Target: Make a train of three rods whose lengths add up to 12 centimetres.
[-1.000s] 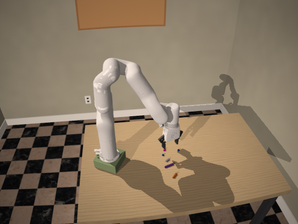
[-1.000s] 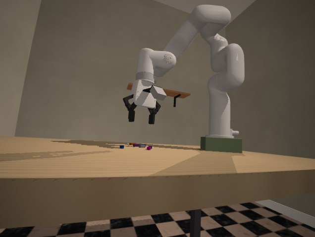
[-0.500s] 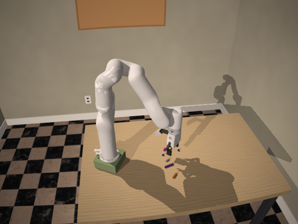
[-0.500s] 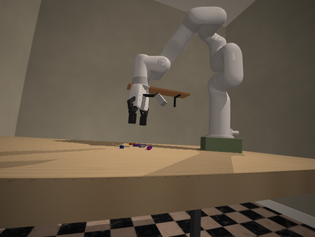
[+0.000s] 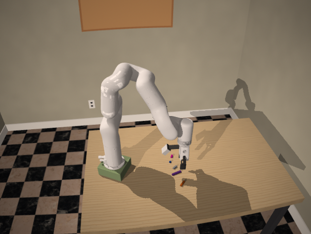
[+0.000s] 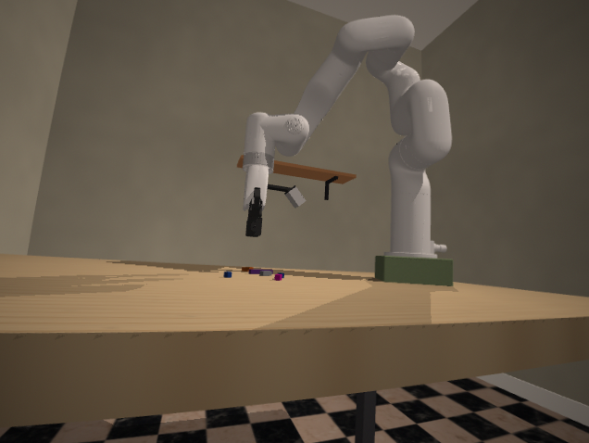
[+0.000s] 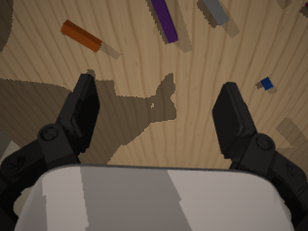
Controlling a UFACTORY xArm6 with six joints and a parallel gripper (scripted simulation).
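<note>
Gripper (image 5: 183, 163) (image 6: 254, 227) (image 7: 157, 93) state: open, holding nothing, raised above the table (image 5: 231, 155) (image 6: 190, 304) (image 7: 195, 150). Taking the purple rod (image 5: 176, 173) (image 6: 258, 271) (image 7: 164, 20) as dial centre in the top view, the orange rod (image 5: 183, 182) (image 6: 246, 269) (image 7: 81, 36) lies at 5 o'clock; the magenta rod (image 5: 171, 156) (image 6: 278, 277) lies between 11 and 12. These three total 12; the train is unassembled.

Caution: the grey rod (image 5: 175, 167) (image 6: 265, 273) (image 7: 214, 11) lies near purple at 12 o'clock. A wide finger descent there could displace it. Off-centre closure may rotate the short magenta rod; release above the surface may cause a roll or an oversized gap. Shadows crossing the work area may hamper edge location.

Surface: pale, grained wood. The green base block (image 5: 109, 173) (image 6: 414, 270) stands at 9 o'clock. Room: chequered floor (image 5: 47, 208) (image 6: 266, 433), grey-beige walls, white skirting, and a wall socket (image 5: 91, 104) at 10.
</note>
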